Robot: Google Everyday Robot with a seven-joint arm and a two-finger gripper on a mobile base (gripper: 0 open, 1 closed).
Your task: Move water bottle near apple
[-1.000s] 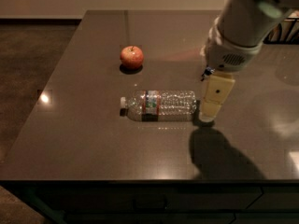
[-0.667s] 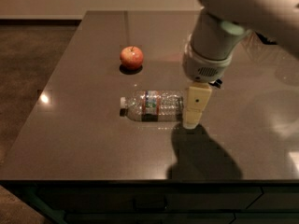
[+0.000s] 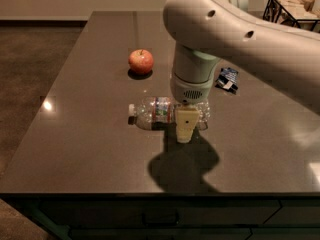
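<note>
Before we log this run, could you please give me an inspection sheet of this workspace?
Surface: dark glossy table, light glare spots.
Job's things: water bottle lying on its side, cap pointing to the view's left; apple upright, farther back, apart from it.
Clutter: small blue-and-white packet behind the bottle, next to the arm.
Grippers: gripper down at the bottle's middle, a finger on each side.
Cables: nothing seen.
Surroundings: wire basket at the view's upper right; brown floor on the left.
</note>
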